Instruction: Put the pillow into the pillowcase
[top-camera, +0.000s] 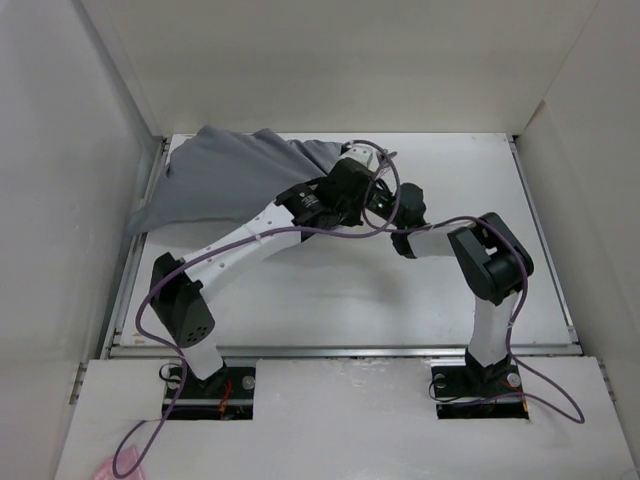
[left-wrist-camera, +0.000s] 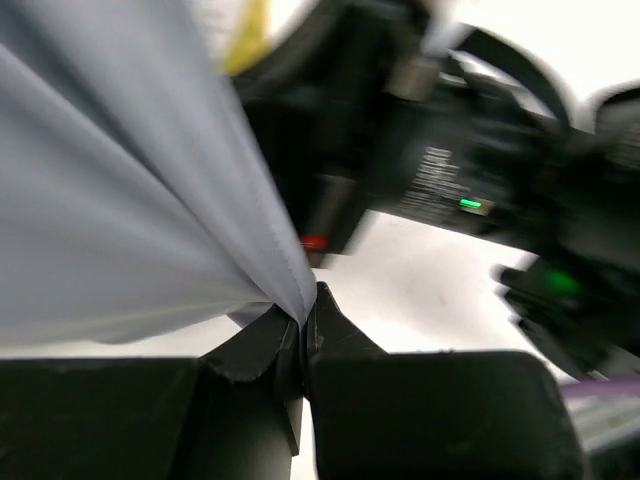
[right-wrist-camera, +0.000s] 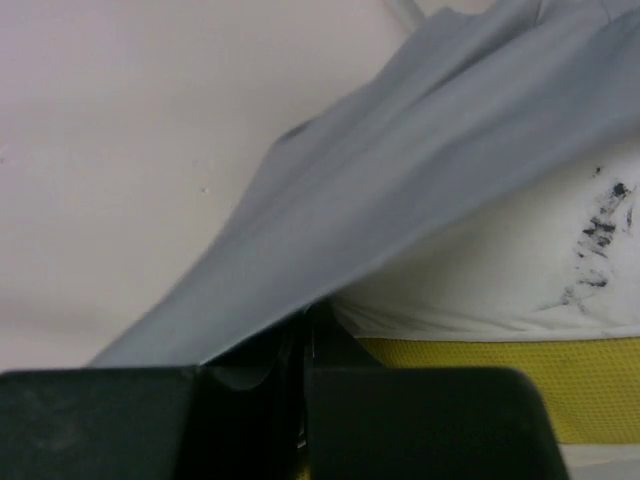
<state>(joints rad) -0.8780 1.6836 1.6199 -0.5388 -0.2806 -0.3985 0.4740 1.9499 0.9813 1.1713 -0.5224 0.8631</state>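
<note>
The pillowcase (top-camera: 230, 180) lies bunched in loose folds at the table's (top-camera: 400, 290) far left corner and stretches along the far edge toward its middle, where both arms meet. The pillow (right-wrist-camera: 480, 270) sits at that end of the sack. The right wrist view shows its white face, marked with dark smudges, and its yellow edge under a raised sheet of grey fabric. A small white patch (top-camera: 360, 155) shows there from above. The left gripper (left-wrist-camera: 303, 330) is pinched tight on a hem of the grey cloth (left-wrist-camera: 120, 200), which fans up and away from its tips. The right gripper (right-wrist-camera: 300, 350) is likewise clamped on the grey fabric (right-wrist-camera: 400, 200), just beside the pillow.
</note>
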